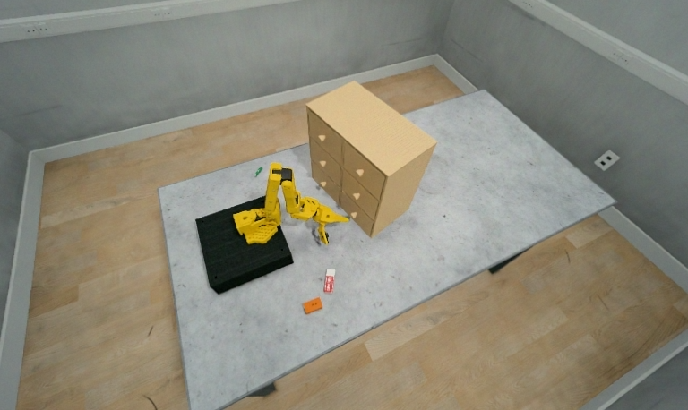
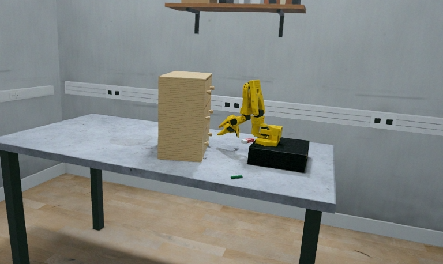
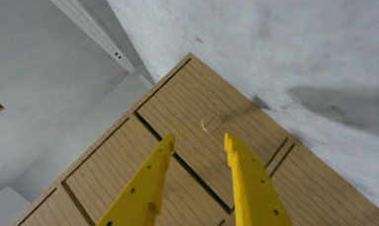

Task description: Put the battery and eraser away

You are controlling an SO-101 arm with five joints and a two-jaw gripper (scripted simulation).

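Note:
The green AAA battery (image 1: 258,171) (image 2: 236,176) lies on the table beyond the arm's base. The eraser (image 1: 330,283) (image 2: 250,140), white with a red printed sleeve, lies on the table on the opposite side. The wooden chest (image 1: 400,192) (image 2: 183,117) has two columns of three drawers, and all look shut. My gripper (image 1: 347,219) (image 2: 220,129) (image 3: 199,138) is slightly open with nothing between the fingers. It is in front of the bottom right drawer, whose round knob (image 3: 212,122) shows just beyond the fingertips in the wrist view; they look apart from it. The bottom left drawer's knob (image 1: 322,183) shows in the top view.
An orange block (image 1: 312,305) lies near the eraser on the grey table (image 1: 486,183) (image 2: 124,134). The arm stands on a black base block (image 1: 243,263) (image 2: 277,157). The other drawer knobs stick out above the bottom row.

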